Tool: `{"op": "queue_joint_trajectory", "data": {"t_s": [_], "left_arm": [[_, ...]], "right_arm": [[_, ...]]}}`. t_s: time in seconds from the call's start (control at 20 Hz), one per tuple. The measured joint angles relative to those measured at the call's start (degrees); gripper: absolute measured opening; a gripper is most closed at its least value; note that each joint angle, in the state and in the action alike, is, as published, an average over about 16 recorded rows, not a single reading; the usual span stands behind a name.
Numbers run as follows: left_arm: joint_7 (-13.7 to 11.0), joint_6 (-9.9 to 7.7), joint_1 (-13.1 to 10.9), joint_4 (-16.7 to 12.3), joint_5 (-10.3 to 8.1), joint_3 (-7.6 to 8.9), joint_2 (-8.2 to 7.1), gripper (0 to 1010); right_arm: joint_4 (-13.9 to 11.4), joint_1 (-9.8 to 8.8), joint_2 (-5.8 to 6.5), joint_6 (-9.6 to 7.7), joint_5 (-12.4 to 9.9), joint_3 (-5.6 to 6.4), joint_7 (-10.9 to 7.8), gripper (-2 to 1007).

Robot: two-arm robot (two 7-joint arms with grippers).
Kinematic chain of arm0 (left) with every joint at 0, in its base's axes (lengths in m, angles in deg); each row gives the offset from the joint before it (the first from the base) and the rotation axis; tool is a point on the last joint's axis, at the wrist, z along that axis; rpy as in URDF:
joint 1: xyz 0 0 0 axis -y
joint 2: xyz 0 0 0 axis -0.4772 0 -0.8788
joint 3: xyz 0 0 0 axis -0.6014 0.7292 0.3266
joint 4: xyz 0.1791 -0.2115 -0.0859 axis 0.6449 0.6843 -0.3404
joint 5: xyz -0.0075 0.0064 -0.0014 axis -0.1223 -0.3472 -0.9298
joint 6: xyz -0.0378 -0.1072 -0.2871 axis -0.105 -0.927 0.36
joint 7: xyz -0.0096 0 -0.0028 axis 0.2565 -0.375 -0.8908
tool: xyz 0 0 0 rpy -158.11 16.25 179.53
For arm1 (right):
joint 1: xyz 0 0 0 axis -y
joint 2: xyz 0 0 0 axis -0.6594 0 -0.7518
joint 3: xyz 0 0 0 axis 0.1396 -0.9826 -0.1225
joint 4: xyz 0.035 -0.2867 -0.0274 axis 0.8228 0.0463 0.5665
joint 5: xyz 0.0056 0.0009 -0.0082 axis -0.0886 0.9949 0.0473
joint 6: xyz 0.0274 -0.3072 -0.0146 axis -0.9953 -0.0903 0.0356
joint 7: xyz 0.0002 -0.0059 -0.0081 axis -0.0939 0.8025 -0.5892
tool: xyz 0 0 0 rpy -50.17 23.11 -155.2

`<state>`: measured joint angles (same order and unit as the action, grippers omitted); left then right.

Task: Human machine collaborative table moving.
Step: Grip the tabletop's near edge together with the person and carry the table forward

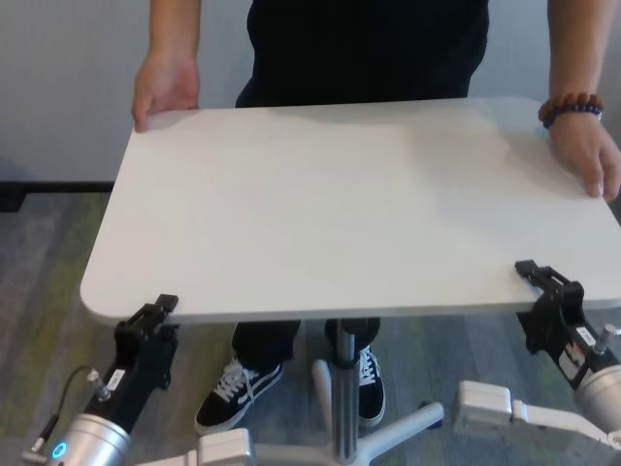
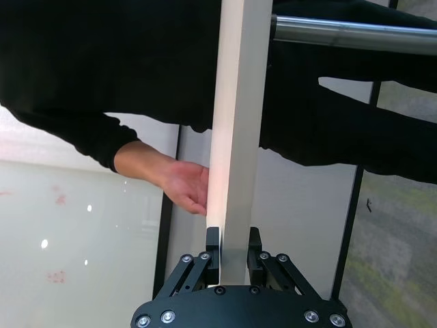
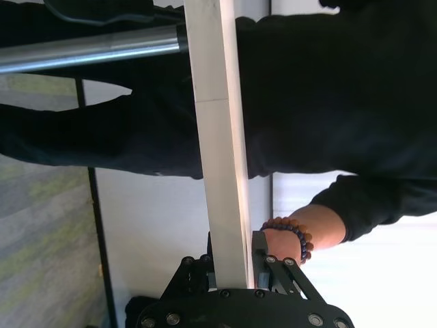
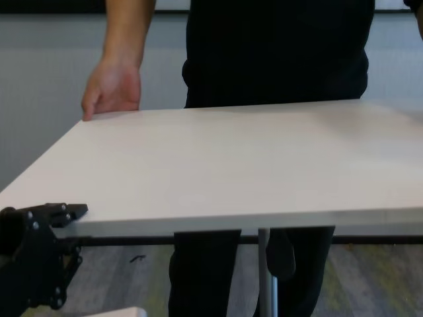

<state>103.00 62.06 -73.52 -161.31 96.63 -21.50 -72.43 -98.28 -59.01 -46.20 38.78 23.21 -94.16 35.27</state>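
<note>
The white table fills the head view, standing on a slim metal pole. My left gripper is shut on the tabletop's near left edge, its jaws clamping the board above and below. My right gripper is shut on the near right edge of the board the same way. The human in a black shirt stands at the far side, one hand on the far left corner and the braceleted hand on the far right corner. In the chest view, my left gripper shows at the table's near left corner.
The table's wheeled base spreads below the pole, with the human's black sneakers beside it. Grey-green carpet lies all around. A pale wall stands behind the human.
</note>
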Motion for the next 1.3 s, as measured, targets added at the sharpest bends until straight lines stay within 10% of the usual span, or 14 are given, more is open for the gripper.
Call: {"op": "queue_joint_trajectory", "data": {"t_s": [1.3], "left_arm": [[2.1, 3.72, 12.6, 12.4, -3.23, -2.02, 4.14, 250]], "right_arm": [[15.1, 17.55, -3.8, 6.01, 3.9, -6.14, -2.98, 258]]}}
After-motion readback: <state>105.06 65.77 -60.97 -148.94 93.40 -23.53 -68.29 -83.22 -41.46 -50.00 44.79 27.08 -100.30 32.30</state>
